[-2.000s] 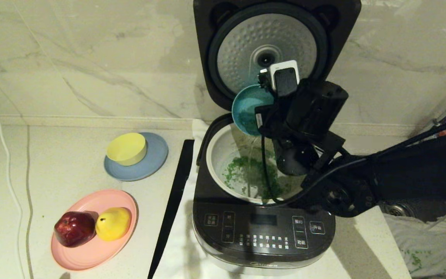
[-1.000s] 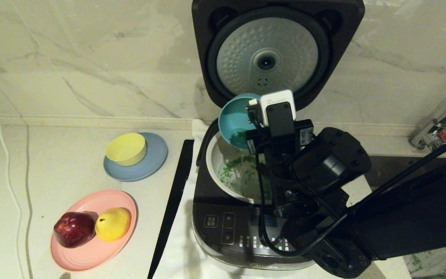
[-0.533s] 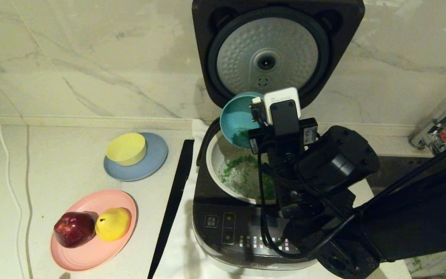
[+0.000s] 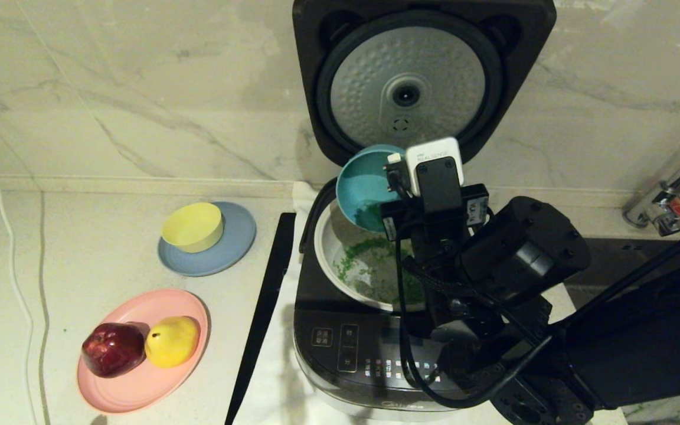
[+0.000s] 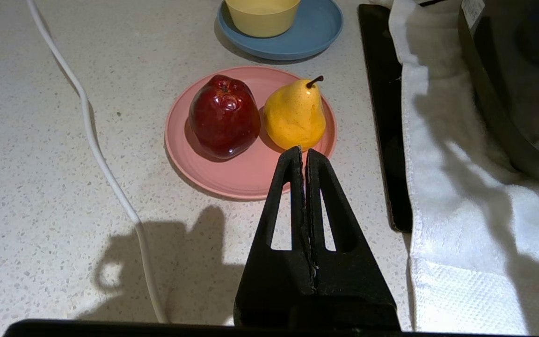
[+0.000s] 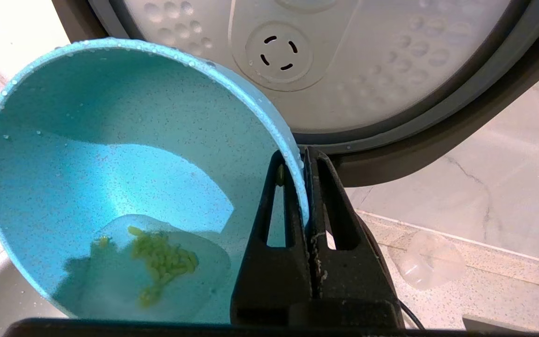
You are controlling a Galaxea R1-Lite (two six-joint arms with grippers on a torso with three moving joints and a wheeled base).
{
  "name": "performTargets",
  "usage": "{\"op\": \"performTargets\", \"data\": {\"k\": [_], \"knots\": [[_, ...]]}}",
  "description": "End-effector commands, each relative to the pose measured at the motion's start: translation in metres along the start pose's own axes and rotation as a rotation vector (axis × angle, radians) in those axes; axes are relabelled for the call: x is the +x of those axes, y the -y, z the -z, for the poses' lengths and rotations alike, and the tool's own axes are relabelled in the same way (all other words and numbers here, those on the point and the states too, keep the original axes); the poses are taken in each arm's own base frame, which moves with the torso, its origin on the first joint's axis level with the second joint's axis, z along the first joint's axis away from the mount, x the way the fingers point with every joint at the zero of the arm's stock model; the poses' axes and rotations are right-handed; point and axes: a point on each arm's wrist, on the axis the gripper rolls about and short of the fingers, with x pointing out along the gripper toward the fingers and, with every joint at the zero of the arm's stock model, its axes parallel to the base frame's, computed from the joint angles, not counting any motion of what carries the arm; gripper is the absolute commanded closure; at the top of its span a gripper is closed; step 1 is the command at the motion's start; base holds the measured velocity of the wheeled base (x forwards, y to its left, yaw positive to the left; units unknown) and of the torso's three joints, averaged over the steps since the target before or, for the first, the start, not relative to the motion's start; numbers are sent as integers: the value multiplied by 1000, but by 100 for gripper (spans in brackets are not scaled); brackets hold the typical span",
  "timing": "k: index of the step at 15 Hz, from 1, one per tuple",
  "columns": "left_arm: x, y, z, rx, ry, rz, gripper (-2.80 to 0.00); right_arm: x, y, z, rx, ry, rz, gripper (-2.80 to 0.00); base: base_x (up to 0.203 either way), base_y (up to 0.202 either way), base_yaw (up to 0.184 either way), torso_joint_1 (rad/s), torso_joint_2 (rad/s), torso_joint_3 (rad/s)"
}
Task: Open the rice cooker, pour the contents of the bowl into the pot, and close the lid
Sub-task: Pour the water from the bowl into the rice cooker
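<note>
Marble counter carries the rice cooker, its lid upright. Above the pot, the right gripper pinches the tilted bowl by its rim; green bits, seemingly wet, remain inside. Left gripper hovers closed, empty, near the pink plate.

Head cam looks down on rice cooker; R wrist cam close at bowl, both share it.
</note>
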Motion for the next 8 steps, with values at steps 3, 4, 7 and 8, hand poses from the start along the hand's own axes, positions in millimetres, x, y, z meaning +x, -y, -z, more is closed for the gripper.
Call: {"op": "performTargets", "data": {"k": [3,4,7,8], "knots": [[0,0,1,-1,-2,-1,0,-2,1,-6,10,12,2,0,0,0,0,0,0,0],[0,0,1,-1,-4,-1,0,-3,1,-7,12,14,1,0,0,0,0,0,0,0],[0,0,1,1,-4,-1,0,-3,2,-11,34,20,3,0,0,0,0,0,0,0],[0,0,1,1,-2,-1,0,-3,2,-11,38,20,3,0,0,0,0,0,0,0]]}}
